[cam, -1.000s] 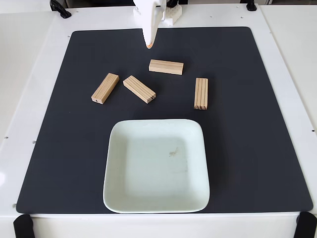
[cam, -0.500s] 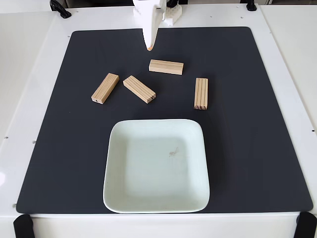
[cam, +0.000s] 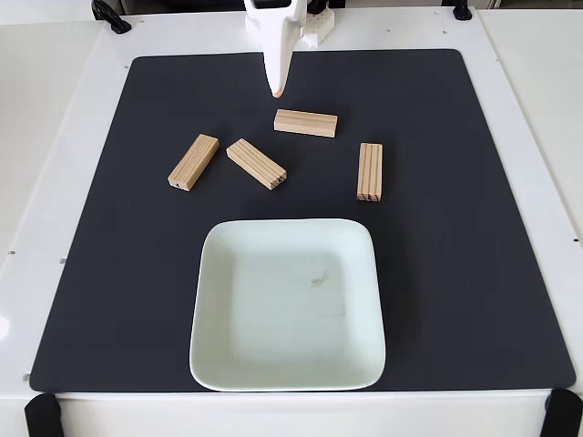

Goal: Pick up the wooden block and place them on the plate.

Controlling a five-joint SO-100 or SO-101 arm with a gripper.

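Your tool (cam: 275, 91), apparently pressed together and empty, has crept down toward the nearest wooden block (cam: 306, 123); the plate (cam: 209, 273) stays bare.

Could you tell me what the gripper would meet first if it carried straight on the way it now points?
The gripper points down the fixed view. Straight on it would probably meet the nearest block, or the bare mat just left of it; depth is unclear.

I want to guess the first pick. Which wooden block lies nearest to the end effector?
The wooden block at the top centre, lying crosswise just below and right of the end effector. The other three sit farther down the mat.
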